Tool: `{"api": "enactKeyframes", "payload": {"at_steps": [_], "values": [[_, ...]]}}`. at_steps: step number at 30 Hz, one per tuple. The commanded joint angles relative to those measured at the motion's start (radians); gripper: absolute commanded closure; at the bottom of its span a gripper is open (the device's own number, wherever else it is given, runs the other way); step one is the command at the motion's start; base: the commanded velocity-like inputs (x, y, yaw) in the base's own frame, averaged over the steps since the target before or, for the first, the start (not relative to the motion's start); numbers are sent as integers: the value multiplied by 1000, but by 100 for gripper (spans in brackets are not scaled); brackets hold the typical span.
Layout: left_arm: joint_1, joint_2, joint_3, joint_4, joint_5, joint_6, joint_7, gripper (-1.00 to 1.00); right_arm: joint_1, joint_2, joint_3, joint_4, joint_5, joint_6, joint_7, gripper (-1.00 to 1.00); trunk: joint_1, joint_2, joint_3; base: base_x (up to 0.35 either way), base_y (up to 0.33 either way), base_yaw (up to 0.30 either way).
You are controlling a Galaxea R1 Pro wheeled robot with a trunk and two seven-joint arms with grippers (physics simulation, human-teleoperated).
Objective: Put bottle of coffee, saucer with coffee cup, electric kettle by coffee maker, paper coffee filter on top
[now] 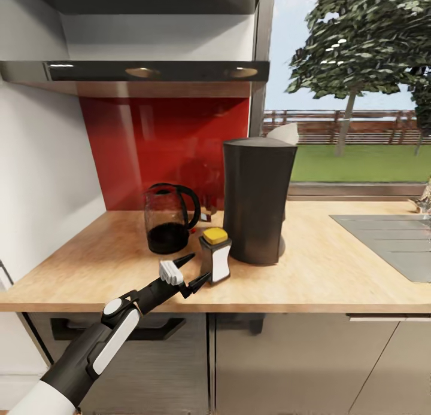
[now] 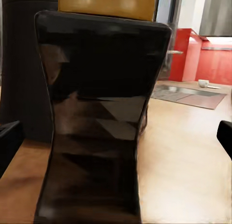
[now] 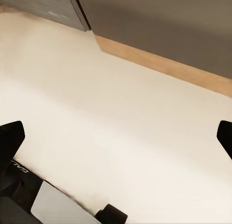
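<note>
Jaws spread wide, the left gripper [image 1: 190, 270] hangs just off the front of the bottle of coffee [image 1: 215, 255], its two dark fingertips open toward the jar and holding nothing. The jar stands upright on the kitchen countertop [image 1: 335, 274], yellow cap up, close in front of the coffee maker [image 1: 258, 200] and just beside the electric kettle [image 1: 167, 218], which sits to the maker's left against the red backsplash [image 1: 164, 146]. A white point of what looks like the paper coffee filter [image 1: 286, 133] shows above the machine's top.

In the left wrist view the bottle [image 2: 99, 122] looms dead ahead between the finger tips at the frame's edges, its long axis vertical and square to the line of the fingers; whether either tip touches the glass cannot be told. The right gripper [image 3: 116, 134] is likewise open, its fingers pointing down at pale floor well away from the worktop, so the left arm is plainly the nearer one.

The bottle appears already set in place next to the maker, and the open jaws suggest a release rather than a grab. A small white cup [image 2: 203, 83] is visible far along the counter beyond the steel sink [image 1: 389, 235], likely the next item to fetch.
</note>
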Motion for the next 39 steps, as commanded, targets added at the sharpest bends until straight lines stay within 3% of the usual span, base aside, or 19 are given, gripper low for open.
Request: {"api": "enactKeyframes", "payload": {"at_steps": [1, 19, 30, 34, 36, 37, 38, 39], "values": [[-1, 1, -3, 1, 5, -4, 0, -100, -1, -1, 7, 0, -11, -3, 3, -100, 0, -1, -1, -240, 2, 0], [-1, 1, -3, 1, 5, -5, 0, -100, -1, -2, 6, 0, -11, -3, 3, -100, 0, -1, -1, -163, 0, 0], [-1, 0, -8, -5, 6, -5, -8, -100, -1, -33, 6, 0, -53, -3, 5, -100, 0, -1, -1, -111, 0, 0], [-1, -4, -29, -38, 7, -3, -46, -100, -1, -48, 6, 0, -65, -3, 5, -100, 0, -1, -1, -11, 0, 0], [-1, -4, -66, -64, 8, -2, -131, -100, -1, -54, 6, -1, -75, -3, 6, -100, 0, -1, -1, -3, 0, 0], [-1, -2, -169, -68, 8, -2, -215, -100, -1, -56, 6, -1, -78, -3, 6, -100, 0, -1, -1, 0, 0, 0], [-1, -2, -228, -66, 8, -2, -232, -100, -1, -57, 6, -1, -79, -3, 7, -100, 0, -1, -1, 0, 0, 0], [-1, -1, -257, -62, 8, -2, -238, -100, -1, -57, 6, -1, -79, -3, 7, -100, 0, -1, -1, 0, 0, 0]]}}
